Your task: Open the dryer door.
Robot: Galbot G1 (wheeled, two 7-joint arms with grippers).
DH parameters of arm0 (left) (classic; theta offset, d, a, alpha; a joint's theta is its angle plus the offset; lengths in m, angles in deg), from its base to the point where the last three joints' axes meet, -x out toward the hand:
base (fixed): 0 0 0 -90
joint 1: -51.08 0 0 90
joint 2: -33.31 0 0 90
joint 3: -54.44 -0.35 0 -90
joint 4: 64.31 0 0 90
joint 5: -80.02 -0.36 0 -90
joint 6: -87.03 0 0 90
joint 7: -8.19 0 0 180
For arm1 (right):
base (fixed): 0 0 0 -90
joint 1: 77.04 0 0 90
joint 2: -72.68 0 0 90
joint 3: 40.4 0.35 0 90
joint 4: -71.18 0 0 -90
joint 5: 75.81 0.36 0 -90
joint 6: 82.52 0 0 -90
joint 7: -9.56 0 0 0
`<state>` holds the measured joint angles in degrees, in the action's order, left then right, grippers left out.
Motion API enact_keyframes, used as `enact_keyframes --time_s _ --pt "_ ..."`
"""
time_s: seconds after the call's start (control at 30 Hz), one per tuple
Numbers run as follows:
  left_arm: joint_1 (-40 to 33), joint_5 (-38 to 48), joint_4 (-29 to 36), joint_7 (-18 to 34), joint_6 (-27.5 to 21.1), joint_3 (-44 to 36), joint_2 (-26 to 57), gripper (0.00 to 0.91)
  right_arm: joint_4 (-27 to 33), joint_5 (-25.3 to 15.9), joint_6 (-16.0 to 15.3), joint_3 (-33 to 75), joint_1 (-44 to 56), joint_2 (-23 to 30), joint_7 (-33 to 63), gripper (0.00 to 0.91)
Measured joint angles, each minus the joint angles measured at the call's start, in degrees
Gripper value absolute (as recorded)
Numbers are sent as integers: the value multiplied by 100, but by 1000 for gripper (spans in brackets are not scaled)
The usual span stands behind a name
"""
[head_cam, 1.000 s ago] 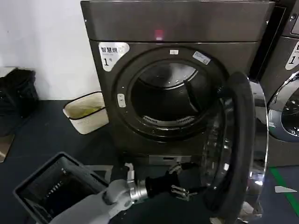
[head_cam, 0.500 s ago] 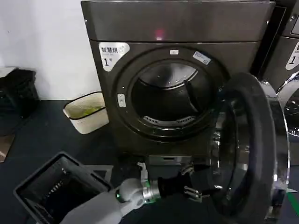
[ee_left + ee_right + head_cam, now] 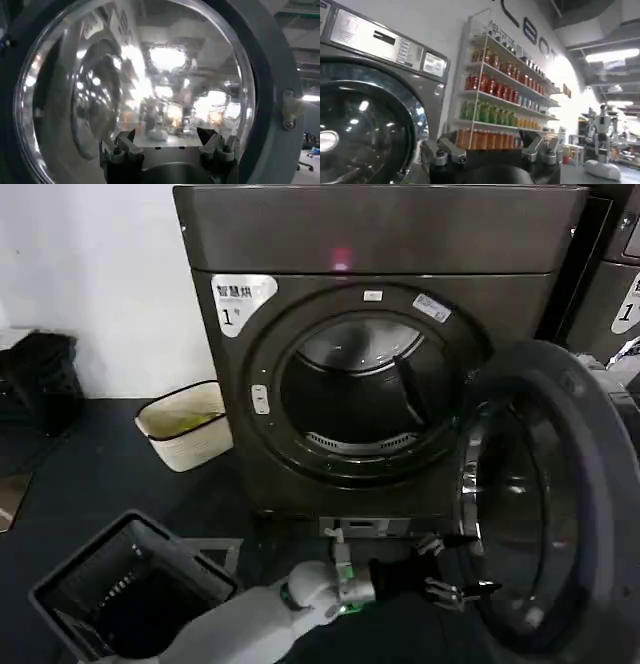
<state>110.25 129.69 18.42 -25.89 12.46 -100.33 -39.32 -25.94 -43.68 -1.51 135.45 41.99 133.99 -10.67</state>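
Door [image 3: 585, 514] swung well out to the right of the drum opening [image 3: 362, 389], grey inner face turned toward us, and our left gripper [image 3: 462, 569] sits low against its inner rim with fingers spread and nothing clamped. We reckon the best move is a steady sideways push along the hinge arc, keeping contact near the rim. Our right gripper [image 3: 490, 150] hangs open near the neighbouring machine [image 3: 365, 90], moving.

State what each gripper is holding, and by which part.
Nothing is held. The left gripper is open, its fingers spread at the inner glass of the dryer door. The right gripper is open on air.
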Motion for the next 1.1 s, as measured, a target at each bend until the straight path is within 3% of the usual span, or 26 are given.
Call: enact_keyframes --time_s 0.7,1.1 --pt "-302 -237 -987 505 156 -60 -1172 907 69 -1 86 274 137 -37 47 907" --pt "-479 -499 -1408 1050 354 -42 -1617 907 77 -2 244 238 118 -40 -20 907"
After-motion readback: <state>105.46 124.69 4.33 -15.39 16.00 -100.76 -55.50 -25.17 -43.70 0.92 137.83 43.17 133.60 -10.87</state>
